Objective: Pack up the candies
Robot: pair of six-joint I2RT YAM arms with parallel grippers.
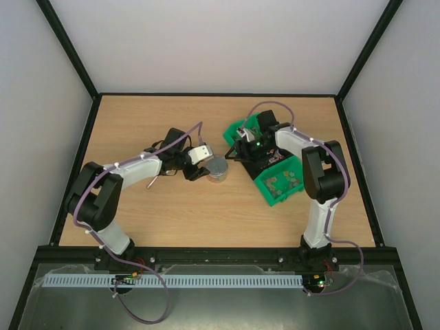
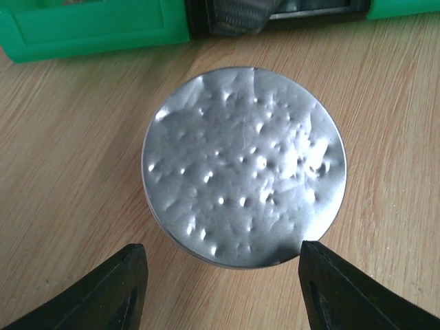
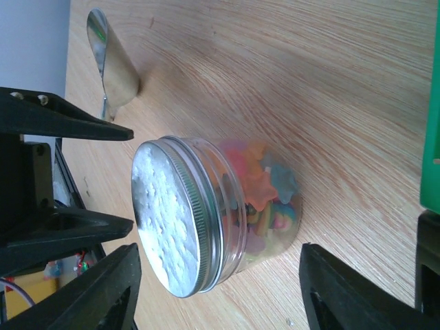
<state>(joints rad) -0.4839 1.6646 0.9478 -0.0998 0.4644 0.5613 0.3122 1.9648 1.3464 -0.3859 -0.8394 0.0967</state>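
A clear jar [image 3: 268, 206] stands on the table, closed by a round silver lid [image 3: 165, 220], with mixed-colour candies [image 3: 265, 196] inside. In the top view the jar [image 1: 217, 169] sits between both grippers. My left gripper [image 2: 223, 289] is open just above the dimpled lid [image 2: 244, 165], its jaws either side of the near rim and clear of it. My right gripper [image 3: 220, 295] is open and empty, level with the jar's side and a little short of it. More loose candies [image 1: 283, 183] lie in the near green bin [image 1: 265, 187].
A second green bin [image 1: 237, 129] stands behind the right gripper [image 1: 235, 151]; its wall shows in the left wrist view [image 2: 89, 27]. A metal scoop [image 3: 113, 62] lies on the table beyond the jar, left of the left gripper [image 1: 203, 166]. A green bin edge [image 3: 433, 103] is at right.
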